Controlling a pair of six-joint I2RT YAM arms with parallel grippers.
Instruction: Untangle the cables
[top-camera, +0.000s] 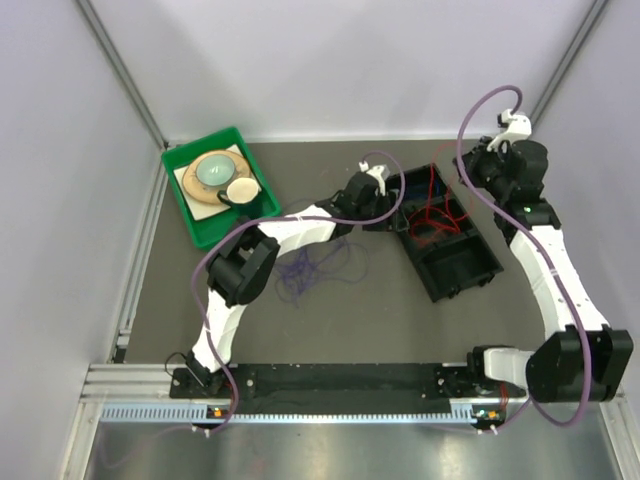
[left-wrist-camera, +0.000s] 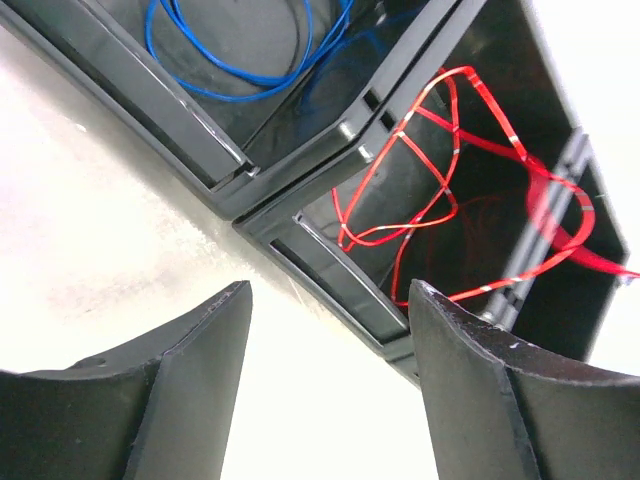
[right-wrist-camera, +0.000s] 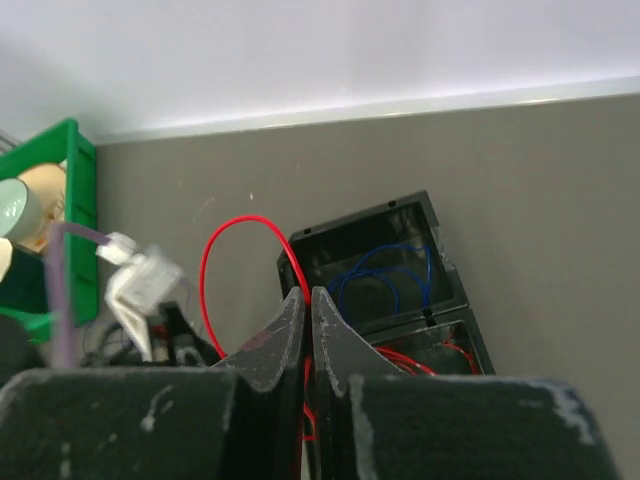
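While the right gripper is shut, with its two fingers pressed together, a red cable is pinched between them. From the fingertips a loop of it is carried up and to the left above the grey table. Below the fingers more of the red cable is seen in one compartment of a black box, which is set at an angle on the right half of the table. A blue cable is coiled in the neighbouring compartment at the far end of the box; the two are kept apart by a divider wall.

The left gripper is held wide apart, and nothing is gripped by it. It is poised just beside the left rim of the box, at the corner where the two compartments meet, and the red loops are seen between and beyond its fingers.

A loose purple cable is left in a tangle on the table, under the left arm and well apart from the box. A green bin is placed at the far left corner, and a plate and a bowl are held in it.
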